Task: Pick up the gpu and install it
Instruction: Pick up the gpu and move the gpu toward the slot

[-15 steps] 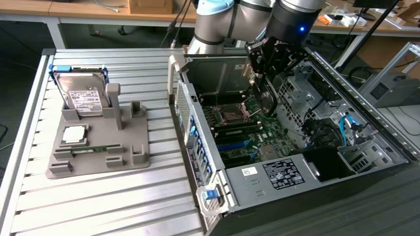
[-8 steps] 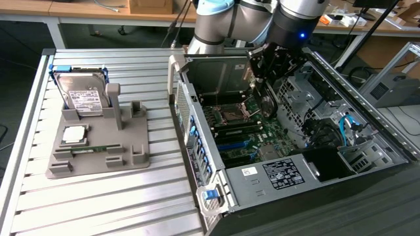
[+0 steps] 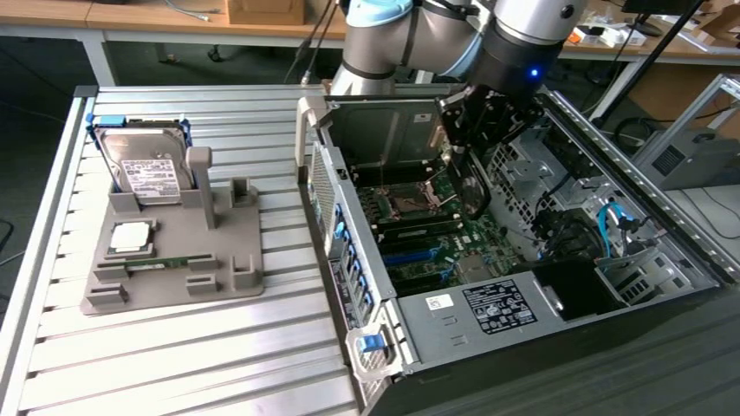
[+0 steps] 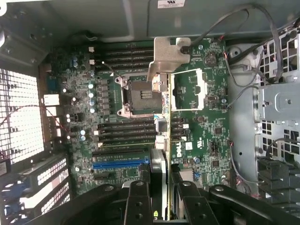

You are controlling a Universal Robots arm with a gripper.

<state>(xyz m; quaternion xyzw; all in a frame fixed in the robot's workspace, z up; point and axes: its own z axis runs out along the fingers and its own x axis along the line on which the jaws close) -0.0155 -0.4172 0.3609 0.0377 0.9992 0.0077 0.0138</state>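
My gripper (image 3: 467, 130) hangs inside the open computer case (image 3: 347, 225), shut on the gpu (image 3: 474, 184), which shows as a slim dark blade pointing down toward the motherboard (image 3: 463, 251). In the wrist view the gpu (image 4: 161, 140) runs edge-on out from between the black fingers (image 4: 138, 201), and its silver end bracket (image 4: 166, 54) sits at the far end. The gripper (image 4: 159, 180) holds the card above the motherboard (image 4: 201, 136), to the right of the empty processor socket (image 4: 138, 96). The card hangs clear of the blue expansion slot (image 4: 119, 164).
A grey parts fixture (image 3: 173, 286) lies on the slatted table at the exterior view's left, holding an upright hard drive (image 3: 145, 169), a processor (image 3: 130, 236) and a green memory strip (image 3: 173, 260). Case walls, cables (image 3: 613, 225) and a power supply (image 3: 497, 305) surround the board.
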